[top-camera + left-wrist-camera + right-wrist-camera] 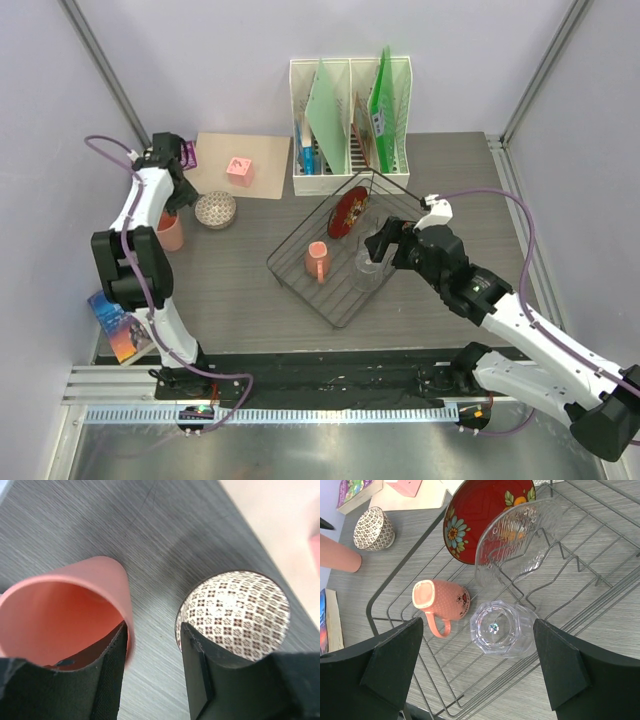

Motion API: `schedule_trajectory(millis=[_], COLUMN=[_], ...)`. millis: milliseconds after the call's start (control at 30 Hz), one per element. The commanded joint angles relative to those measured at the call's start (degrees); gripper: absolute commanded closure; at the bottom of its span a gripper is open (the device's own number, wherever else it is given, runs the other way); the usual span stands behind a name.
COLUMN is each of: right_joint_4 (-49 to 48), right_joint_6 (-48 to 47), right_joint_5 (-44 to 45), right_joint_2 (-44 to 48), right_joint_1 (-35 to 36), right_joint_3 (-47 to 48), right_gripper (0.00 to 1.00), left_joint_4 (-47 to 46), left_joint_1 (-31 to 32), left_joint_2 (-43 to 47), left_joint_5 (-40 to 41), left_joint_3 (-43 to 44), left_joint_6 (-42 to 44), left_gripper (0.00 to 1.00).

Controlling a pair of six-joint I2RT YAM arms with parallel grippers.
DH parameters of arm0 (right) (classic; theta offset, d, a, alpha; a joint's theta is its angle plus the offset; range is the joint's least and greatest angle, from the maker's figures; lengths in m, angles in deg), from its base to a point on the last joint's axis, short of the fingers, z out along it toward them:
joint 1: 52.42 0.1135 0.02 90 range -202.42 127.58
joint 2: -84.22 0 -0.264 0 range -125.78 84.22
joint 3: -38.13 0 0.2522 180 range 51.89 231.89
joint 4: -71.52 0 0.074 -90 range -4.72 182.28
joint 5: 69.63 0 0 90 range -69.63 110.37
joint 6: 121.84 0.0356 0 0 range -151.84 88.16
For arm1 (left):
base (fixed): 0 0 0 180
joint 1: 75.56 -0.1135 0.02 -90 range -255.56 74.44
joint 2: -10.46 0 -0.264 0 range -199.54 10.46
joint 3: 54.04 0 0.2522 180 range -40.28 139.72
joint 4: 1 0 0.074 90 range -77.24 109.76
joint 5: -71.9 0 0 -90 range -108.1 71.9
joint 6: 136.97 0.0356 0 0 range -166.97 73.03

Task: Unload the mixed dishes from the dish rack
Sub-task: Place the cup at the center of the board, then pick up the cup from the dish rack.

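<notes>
**Cup on bench, rack loaded**

At the left edge of the bench (240,295), the left gripper (152,630) is released, jaws parted astride the smooth salmon cup (65,610) rim. The black wire dish rack (370,605) holds a handled pink mug (445,600), glossy red flowered plate (480,520) and faceted clear glass (502,627) beneath the wide-open right gripper (477,630).

Patterned bowl (215,209) just beside tan mat (212,163), white file holder (340,185) behind

Overhead and right-wrist views share the dish rack (335,295).
</notes>
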Motion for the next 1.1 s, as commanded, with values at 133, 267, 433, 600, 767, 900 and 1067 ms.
schedule_trajectory(millis=[133,267,433,600,767,900,1067], right_joint_4=[-2.7,-3.0,-4.8,-7.8,-3.9,-4.3,-5.4], right_joint_6=[-1.0,-1.8,-3.7,-9.7,-14.6,-14.6,-14.2], right_joint_5=[-0.3,-1.4,-5.3,-14.1,-9.1,-6.5,-4.6], right_joint_2=[-0.3,-1.2,-3.6,-9.4,-20.5,-26.1,-32.3], right_joint_1=[0.1,0.1,0.1,2.5,9.9,11.2,11.8], right_joint_3=[1.0,1.7,3.4,7.6,14.9,16.6,17.9], right_gripper=[0.03,0.03,0.03,0.03,0.04,0.04,0.04], left_joint_4=[1.3,3.7,3.7,-0.2,-4.4,-4.7,-6.7], left_joint_1=[-0.4,-0.4,0.1,5.7,19.9,25.3,27.3], left_joint_2=[10.3,15.3,23.8,33.4,42.2,47.0,53.8], left_joint_5=[3.9,6.0,6.2,5.2,7.4,7.4,4.9], left_joint_3=[0.0,1.7,1.3,-5.5,-14.1,-18.6,-23.5], left_joint_6=[-0.5,-2.3,-4.0,-5.5,-6.4,-7.6,-6.7], left_gripper=[0.40,0.30,0.25,0.24,0.22,0.20,0.16])
